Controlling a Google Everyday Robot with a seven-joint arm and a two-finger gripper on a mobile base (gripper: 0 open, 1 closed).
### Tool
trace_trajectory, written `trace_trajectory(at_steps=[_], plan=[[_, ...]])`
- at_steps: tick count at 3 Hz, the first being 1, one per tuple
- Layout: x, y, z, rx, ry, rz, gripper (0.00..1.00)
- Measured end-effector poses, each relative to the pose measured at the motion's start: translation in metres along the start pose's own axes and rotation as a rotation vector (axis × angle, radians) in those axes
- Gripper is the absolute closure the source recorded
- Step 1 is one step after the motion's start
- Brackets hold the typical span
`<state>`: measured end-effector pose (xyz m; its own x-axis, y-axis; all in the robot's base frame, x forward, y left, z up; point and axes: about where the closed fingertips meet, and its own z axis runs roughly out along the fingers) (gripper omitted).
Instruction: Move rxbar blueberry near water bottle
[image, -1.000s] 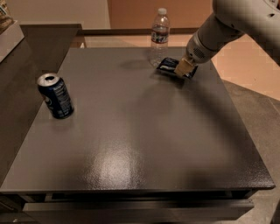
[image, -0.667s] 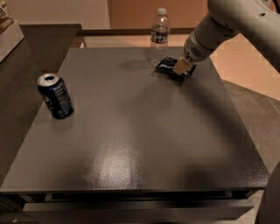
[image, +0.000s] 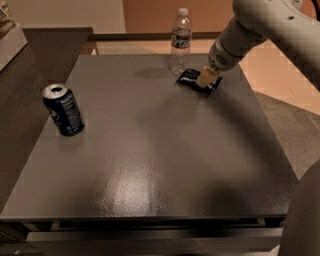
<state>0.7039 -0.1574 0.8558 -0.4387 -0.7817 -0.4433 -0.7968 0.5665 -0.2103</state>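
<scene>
The rxbar blueberry (image: 189, 78) is lying flat near the far edge of the table (image: 150, 150), toward its far right corner, just beside the water bottle (image: 180, 40). My gripper (image: 206, 80) is sitting down on the bar's right end; I cannot tell whether it is clamping it. A soda can (image: 63, 109) is standing near the left edge.

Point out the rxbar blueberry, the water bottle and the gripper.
rxbar blueberry (image: 189, 77): camera view, left end of the wrapper.
water bottle (image: 180, 40): camera view, dark label band.
gripper (image: 205, 80): camera view, its tip, at the rxbar blueberry's right half, right of the water bottle.
</scene>
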Motion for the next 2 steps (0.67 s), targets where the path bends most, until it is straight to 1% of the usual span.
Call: trace_trajectory(at_steps=[1, 2], plan=[[0.0, 0.001, 0.0024, -0.004, 0.002, -0.001, 0.13], [0.0, 0.002, 0.0047, -0.007, 0.004, -0.002, 0.0]])
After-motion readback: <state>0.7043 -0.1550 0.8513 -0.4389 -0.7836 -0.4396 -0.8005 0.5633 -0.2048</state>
